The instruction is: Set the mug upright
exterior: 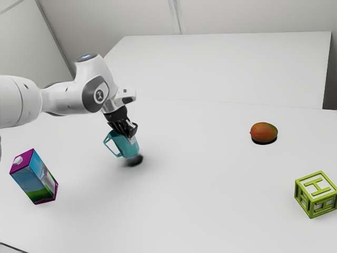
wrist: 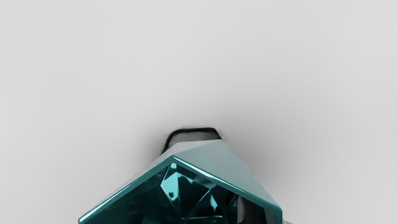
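Obs. Exterior view: mug [exterior: 126,147] left of centre in the frame, hung under the gripper [exterior: 128,134]. It leans: mouth toward the exterior view's upper left, base toward the lower right, handle [exterior: 111,150] on the exterior view's left side. Dark shadow [exterior: 135,161] just by the base; base looks a little off the table [exterior: 210,184], though an edge contact cannot be ruled out.

End effector: closed on the mug's wall near the rim [wrist: 124,189]. Wrist view gives what looks like one finger [wrist: 248,211] inside the cup, the other outside.

Step in hand (judged): turn the mug level, then lower it. Most of the righting seems done; a moderate tilt remains.

Method: rotate the wrist slowly so the mouth swings toward the exterior view's right, until the base is parallel to the table. Level first, with a small clearance, then straight down. Stop at full base contact; pressing on would make the mug pivot in the pinch. Open gently and rise along the wall's line, so that the inner finger does not hook the rim.

Risk: release while tilted, mug rocks over, perhaps onto its handle. Carton [exterior: 35,176] at lower left is well apart; room enough to set down here.
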`<act>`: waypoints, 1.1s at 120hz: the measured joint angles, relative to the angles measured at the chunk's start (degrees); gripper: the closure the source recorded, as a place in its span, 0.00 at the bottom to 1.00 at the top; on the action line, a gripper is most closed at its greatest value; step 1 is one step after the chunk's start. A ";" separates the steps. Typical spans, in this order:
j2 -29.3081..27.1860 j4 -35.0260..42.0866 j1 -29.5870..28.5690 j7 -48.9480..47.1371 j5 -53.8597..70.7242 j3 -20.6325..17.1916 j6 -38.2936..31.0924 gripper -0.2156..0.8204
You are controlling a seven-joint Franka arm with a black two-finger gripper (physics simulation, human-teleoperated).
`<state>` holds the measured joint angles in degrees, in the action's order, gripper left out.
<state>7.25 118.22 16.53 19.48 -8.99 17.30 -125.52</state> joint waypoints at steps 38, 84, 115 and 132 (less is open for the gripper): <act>-1.50 4.82 1.20 -2.12 6.99 0.01 -5.23 0.95; 0.19 4.11 1.35 -5.12 10.68 -0.02 -7.12 0.95; 2.03 3.44 1.16 -6.35 10.35 -0.08 -7.47 0.95; 2.61 3.45 1.11 -6.86 9.99 -0.08 -7.67 0.95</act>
<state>9.86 121.67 17.63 12.61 1.00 17.22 -133.19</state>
